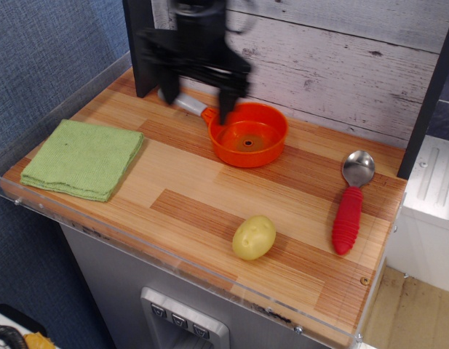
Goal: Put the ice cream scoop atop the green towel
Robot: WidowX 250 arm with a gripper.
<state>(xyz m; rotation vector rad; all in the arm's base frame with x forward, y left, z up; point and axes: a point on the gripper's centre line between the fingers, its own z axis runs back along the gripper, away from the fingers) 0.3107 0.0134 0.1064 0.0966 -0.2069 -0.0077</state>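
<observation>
The ice cream scoop [351, 206] lay flat right of the orange pan [249, 134], silver bowl rearward, ribbed red handle frontward. The light green towel [83, 158] lay folded, left of the pan.

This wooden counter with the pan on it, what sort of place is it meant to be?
Most likely a toy kitchen set up for robot practice. An orange pan, an ice cream scoop and a green towel lie on a wooden counter backed by whitewashed planks, with a blurred black gripper above.
</observation>
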